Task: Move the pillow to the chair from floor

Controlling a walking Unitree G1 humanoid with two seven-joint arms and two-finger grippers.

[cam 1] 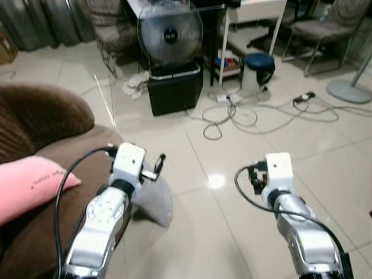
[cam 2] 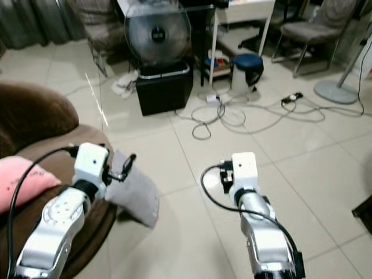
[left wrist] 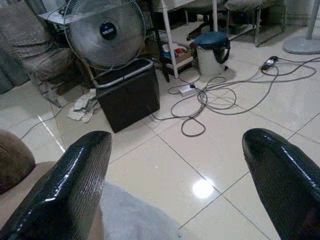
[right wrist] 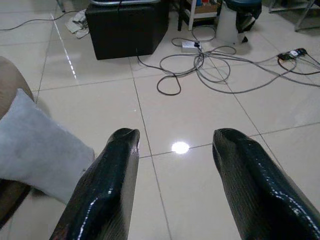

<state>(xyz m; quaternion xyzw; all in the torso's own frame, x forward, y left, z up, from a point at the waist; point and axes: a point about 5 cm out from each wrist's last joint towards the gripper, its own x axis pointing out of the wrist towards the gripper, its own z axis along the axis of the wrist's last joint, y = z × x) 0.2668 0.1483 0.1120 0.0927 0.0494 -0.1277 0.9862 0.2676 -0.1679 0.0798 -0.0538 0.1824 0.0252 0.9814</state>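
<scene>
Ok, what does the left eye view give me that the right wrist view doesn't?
Left eye view adds: a pink pillow on the brown chair, the fan, and the left gripper above the grey pillow. Right wrist view adds: the right gripper up close, its fingers open. Both: the grey pillow against the chair's edge, the black box, the cables.

Two silver arms, smooth and jointed at the forearm, each ending in a white box-shaped wrist block. A black cable loops from each block back along its arm. The left gripper and right gripper each carry two long, glossy black fingers with a fine textured surface and rounded tips.
</scene>
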